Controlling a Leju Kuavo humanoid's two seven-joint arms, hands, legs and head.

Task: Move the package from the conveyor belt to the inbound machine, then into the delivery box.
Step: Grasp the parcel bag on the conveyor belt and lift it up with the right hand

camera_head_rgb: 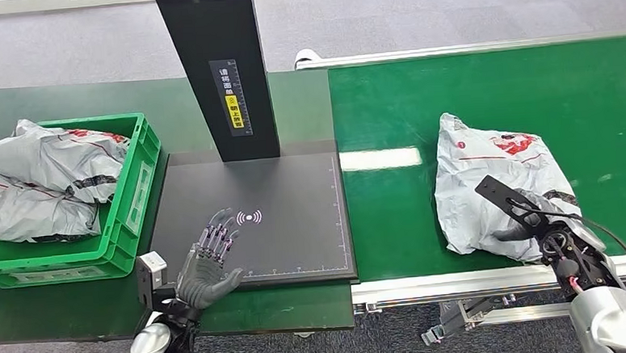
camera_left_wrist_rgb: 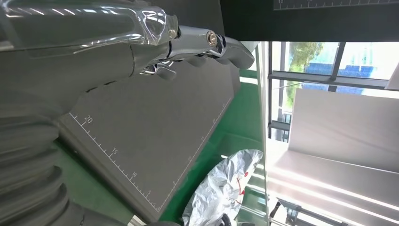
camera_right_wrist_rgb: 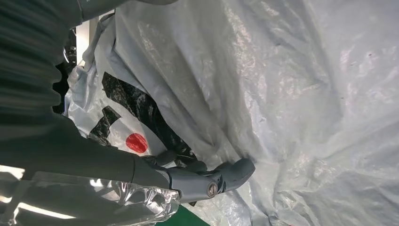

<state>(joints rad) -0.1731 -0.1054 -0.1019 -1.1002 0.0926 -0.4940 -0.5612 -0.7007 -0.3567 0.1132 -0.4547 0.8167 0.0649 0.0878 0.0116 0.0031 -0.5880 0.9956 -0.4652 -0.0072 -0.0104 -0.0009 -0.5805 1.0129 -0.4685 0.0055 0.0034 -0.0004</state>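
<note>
Package on the green conveyor belt, near its front edge. Right hand lies on its near corner, thumb pressed into the plastic (can't tell if it actually grips). Left hand holds nothing, fingers spread, over the inbound machine platform. Delivery box left of it holds grey bags.

Both arms are silver, each ending in a grey hand. The left hand has dark fingers with purplish segments and a black wrist cuff. The right hand carries a black bracket, a black cable and what seem to be red wires; the wrist views show ribbed grey covers, a clear shell and a screw in one finger of each hand.
</note>
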